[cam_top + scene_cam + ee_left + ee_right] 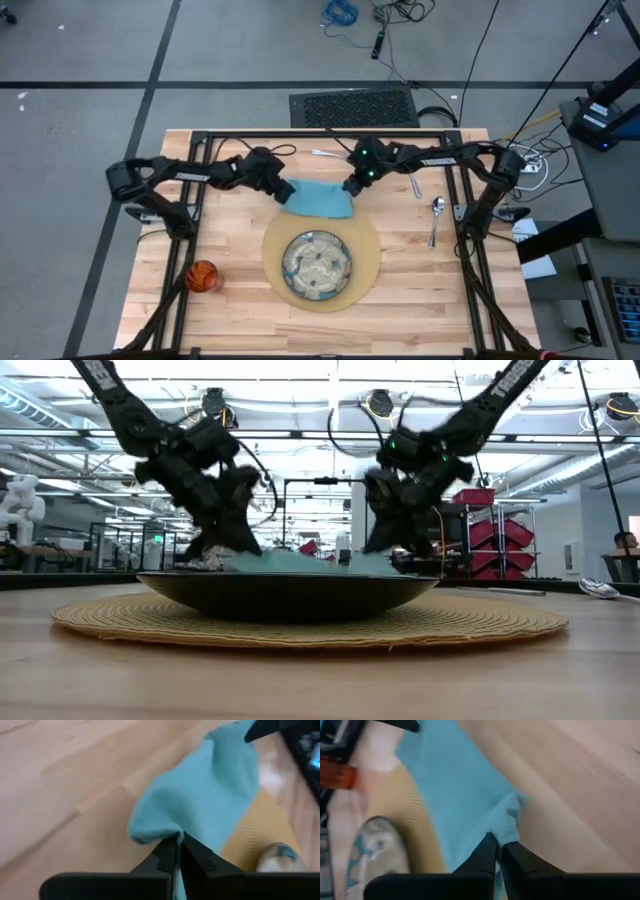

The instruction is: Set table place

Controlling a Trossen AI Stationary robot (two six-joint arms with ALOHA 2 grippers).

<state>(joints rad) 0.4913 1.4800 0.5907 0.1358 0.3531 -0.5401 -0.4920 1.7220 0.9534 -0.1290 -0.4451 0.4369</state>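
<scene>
Fingers (179, 851) pinch soft blue napkin (318, 198) — corners bunched.

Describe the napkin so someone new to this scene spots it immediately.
On the wooden table, find the round tan mat with the patterned plate. At the mat's far edge lies the light-blue napkin, the only cloth item, pinched at opposite corners by the left end effector and right end effector.

Legible markings: one partial item only. White capital lettering runs along the dark arm (500, 390) at the upper right of the low view; the part in frame appears to read "TROSS", cut off by the picture's edge. A second arm (105, 385) at upper left carries similar white lettering, too cropped to read. No other text, labels or numbers can be read.
</scene>
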